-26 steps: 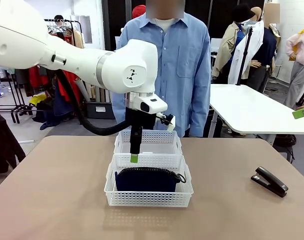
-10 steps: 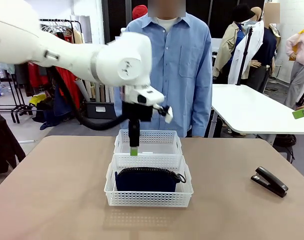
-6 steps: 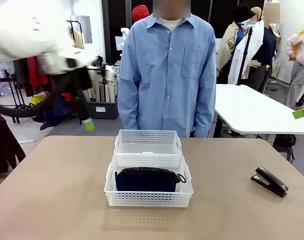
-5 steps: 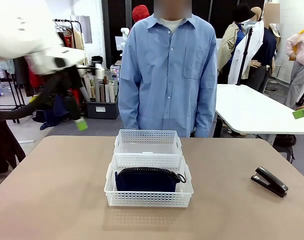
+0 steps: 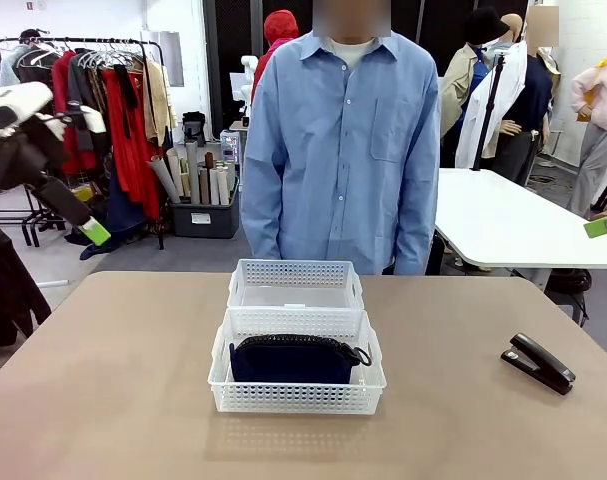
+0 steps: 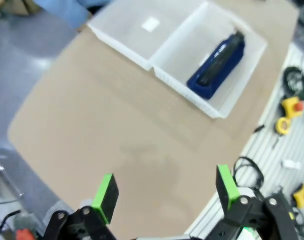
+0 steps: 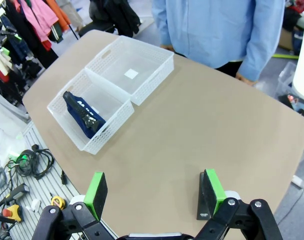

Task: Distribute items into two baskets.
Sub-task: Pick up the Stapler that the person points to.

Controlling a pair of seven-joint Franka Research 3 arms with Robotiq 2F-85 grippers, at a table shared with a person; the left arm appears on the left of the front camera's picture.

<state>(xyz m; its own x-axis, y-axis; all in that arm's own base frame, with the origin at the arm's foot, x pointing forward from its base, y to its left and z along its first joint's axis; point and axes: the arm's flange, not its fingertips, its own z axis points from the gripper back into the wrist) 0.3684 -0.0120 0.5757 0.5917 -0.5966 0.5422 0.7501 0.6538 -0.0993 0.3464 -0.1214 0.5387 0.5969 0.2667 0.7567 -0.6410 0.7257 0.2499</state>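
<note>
- Front view: my left gripper (image 5: 93,231) hangs high at the picture's left edge, off the table (image 5: 123,400); from here I cannot tell how its fingers stand.
- The navy pouch (image 5: 291,361) stands on its long edge in the nearer basket (image 5: 296,398). Its long axis runs left to right, zip uppermost, with the pull at the right end.
- The farther basket (image 5: 295,272) touches the nearer one along their long sides, just in front of the person (image 5: 333,140).
- The black stapler (image 5: 538,362) lies near the table's right edge, well apart from both baskets, its long axis slanting from upper left to lower right.
- Left wrist view: my left gripper (image 6: 166,192) is spread wide with nothing between the pads, high above the table. The pouch (image 6: 217,64) runs along the nearer basket (image 6: 179,55), with the farther basket (image 6: 126,22) beside it.
- Right wrist view: my right gripper (image 7: 154,192) is also spread and empty above the tabletop, with the black stapler partly behind the right-hand finger. The pouch (image 7: 83,116) lies diagonally in the nearer basket (image 7: 102,145), with the farther basket (image 7: 141,82) against it.
</note>
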